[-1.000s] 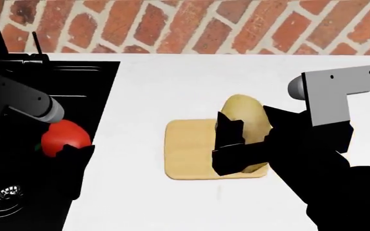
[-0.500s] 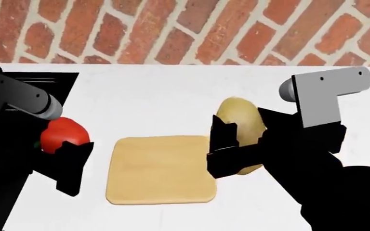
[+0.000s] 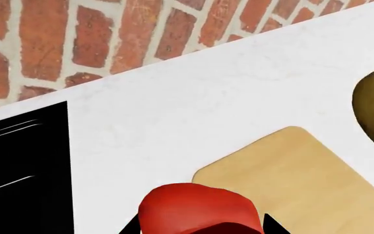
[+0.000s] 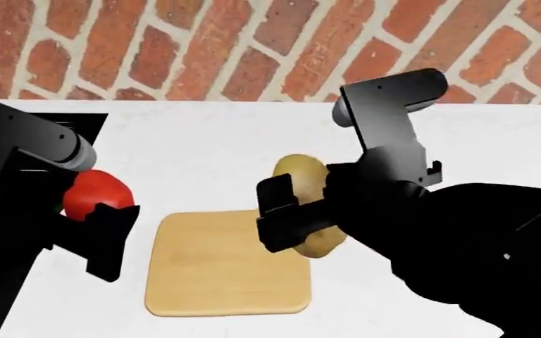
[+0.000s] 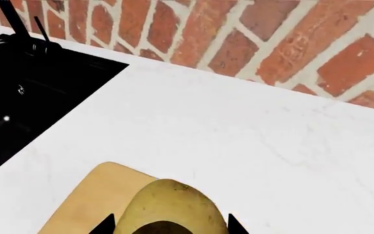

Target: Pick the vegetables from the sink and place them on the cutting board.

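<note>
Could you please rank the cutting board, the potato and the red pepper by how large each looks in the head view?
1. Cutting board, clearly largest.
2. Potato, though the right hand hides part of it.
3. Red pepper, partly hidden by the left hand.

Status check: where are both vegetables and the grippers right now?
Left gripper shut on red pepper, held beside the cutting board. Right gripper shut on potato, over the board's right edge. Board bare, nothing in the way.
</note>
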Motion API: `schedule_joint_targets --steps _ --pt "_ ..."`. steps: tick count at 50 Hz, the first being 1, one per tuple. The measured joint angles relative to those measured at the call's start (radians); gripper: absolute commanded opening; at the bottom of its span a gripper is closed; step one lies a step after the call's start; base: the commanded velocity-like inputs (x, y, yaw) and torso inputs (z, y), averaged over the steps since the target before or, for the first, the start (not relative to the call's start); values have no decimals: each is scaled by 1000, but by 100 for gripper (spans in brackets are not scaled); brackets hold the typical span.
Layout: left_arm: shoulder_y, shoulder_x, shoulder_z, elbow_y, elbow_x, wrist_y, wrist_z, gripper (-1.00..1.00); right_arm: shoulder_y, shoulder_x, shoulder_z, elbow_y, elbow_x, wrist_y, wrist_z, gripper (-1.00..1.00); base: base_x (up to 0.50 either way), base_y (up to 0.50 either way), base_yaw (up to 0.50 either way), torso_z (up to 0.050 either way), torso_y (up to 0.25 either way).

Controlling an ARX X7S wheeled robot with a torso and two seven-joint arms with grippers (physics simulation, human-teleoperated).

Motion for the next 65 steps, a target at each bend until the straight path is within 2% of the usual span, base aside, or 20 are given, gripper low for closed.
schedule_joint_targets --steps 8,21,49,50,65 --pt "-3 -1 18 -21 23 25 26 -100 144 -107 -107 203 -62 63 -101 -100 0 0 0 0 1" --pt "2 -9 23 -31 31 51 41 -100 284 -263 -260 516 -185 53 -293 -100 0 0 0 1 0" --pt "15 -15 34 -28 26 71 40 -100 263 -312 -322 597 -226 49 -360 -100 0 0 0 0 0" --pt "15 -15 35 -28 25 72 40 -100 262 -313 -322 599 -227 48 -361 100 0 0 0 0 0" --pt "12 -16 40 -28 17 75 38 -100 245 -309 -326 588 -219 48 -359 100 0 0 0 0 0"
